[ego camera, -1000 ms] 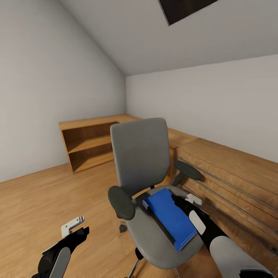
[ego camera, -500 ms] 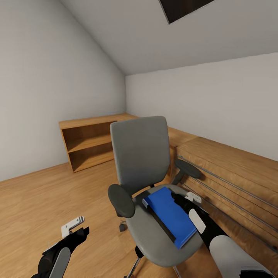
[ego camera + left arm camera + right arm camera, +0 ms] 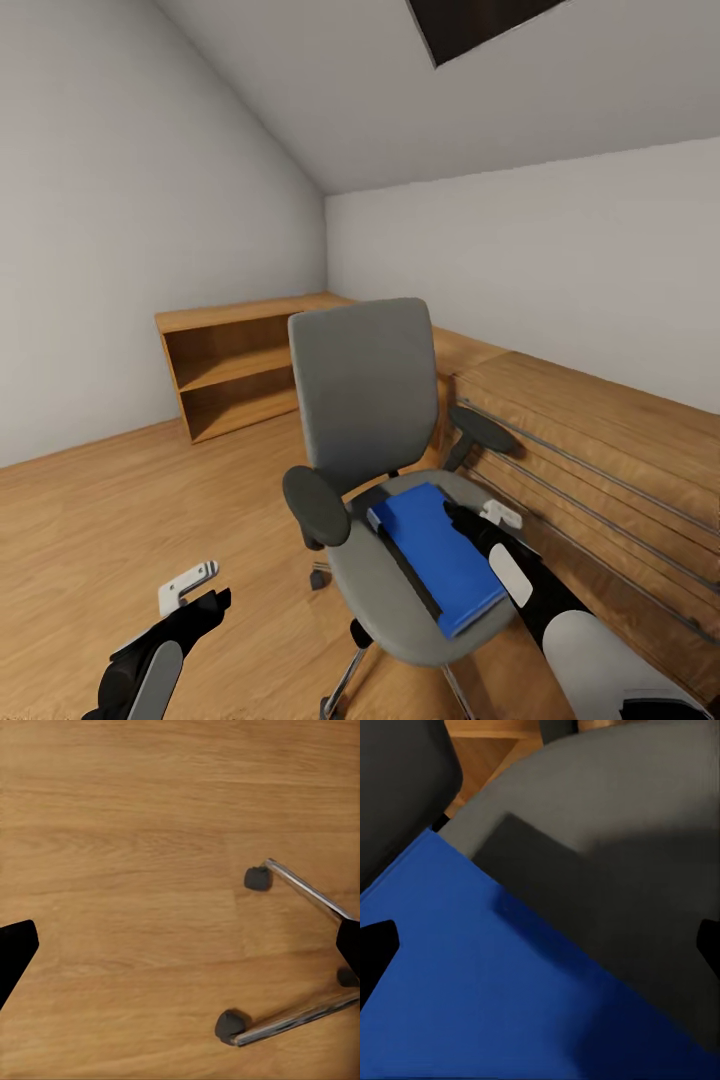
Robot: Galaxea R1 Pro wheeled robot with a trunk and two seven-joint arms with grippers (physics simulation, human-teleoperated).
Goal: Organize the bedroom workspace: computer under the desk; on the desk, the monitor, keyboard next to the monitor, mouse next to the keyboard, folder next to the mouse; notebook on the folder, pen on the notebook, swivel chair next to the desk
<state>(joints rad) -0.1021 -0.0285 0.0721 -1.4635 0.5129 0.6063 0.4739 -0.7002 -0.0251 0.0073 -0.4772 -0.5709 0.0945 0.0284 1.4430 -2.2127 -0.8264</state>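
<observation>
The swivel chair (image 3: 365, 400), grey with black armrests, stands in front of me with its seat turned my way. On the seat lies the blue folder (image 3: 437, 553) (image 3: 472, 982), with a dark strip along its left edge. My right gripper (image 3: 478, 518) hovers open just over the folder's right side, and its fingertips (image 3: 375, 952) show far apart in the right wrist view. Low at the left, beside the chair, my left gripper (image 3: 195, 595) hangs open above the floor. The desk, computer, monitor, keyboard, mouse, notebook and pen are out of view.
Light wooden low shelving (image 3: 240, 370) fills the far corner. A wooden slatted unit (image 3: 600, 450) runs along the right wall, close behind the chair. The chair's chrome spokes and casters (image 3: 231, 1026) rest on the wood floor (image 3: 100, 520) under my left gripper.
I have backed a little away from the chair with the folder, now higher in the view. Both arms have stayed about where they were.
</observation>
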